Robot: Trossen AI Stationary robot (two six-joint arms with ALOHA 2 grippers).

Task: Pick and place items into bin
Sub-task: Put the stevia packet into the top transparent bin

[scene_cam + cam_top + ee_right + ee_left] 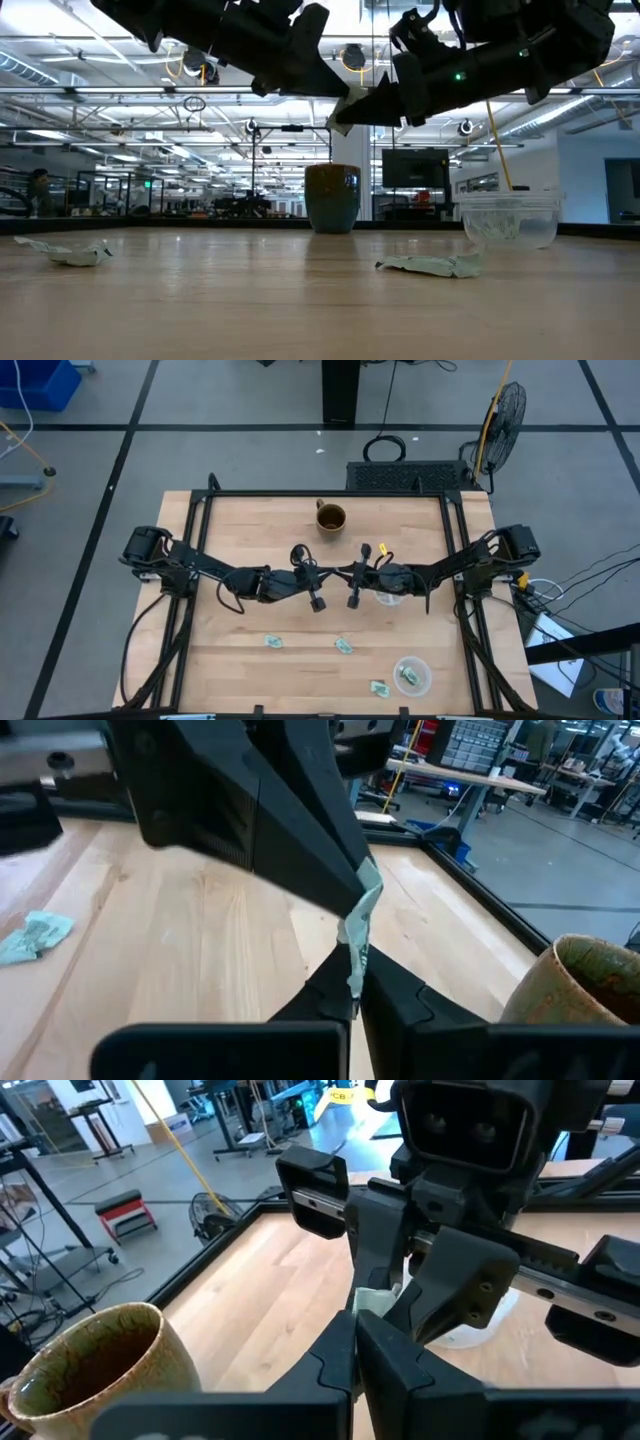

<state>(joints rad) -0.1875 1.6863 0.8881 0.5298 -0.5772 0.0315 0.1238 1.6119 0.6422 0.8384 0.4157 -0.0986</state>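
My two grippers meet above the table's middle, clear of the wood. My left gripper (318, 603) and my right gripper (352, 600) are both shut on one pale green wrapped piece (358, 925), which spans the short gap between them. It also shows in the left wrist view (373, 1301) and the low view (340, 116). Three more wrapped pieces lie flat on the table: near left (272, 643), near middle (344, 646) and near right (379, 687). My left gripper pinches one end of the wrapper (369, 878) between its two fingertips, coming level from the table's left. The wrapper is lifted clear of the table. My right gripper pinches the wrapper's other end (353, 975) between its two fingers, coming from the table's right. The wrapper runs from its fingertips to the left gripper's, crinkled and clear of the table.
A brown mug (331, 517) stands at the far middle. A clear cup (388, 597) stands under my right arm. A second clear cup (411, 676) with green pieces in it stands near the right front. A black frame (330, 492) edges the table.
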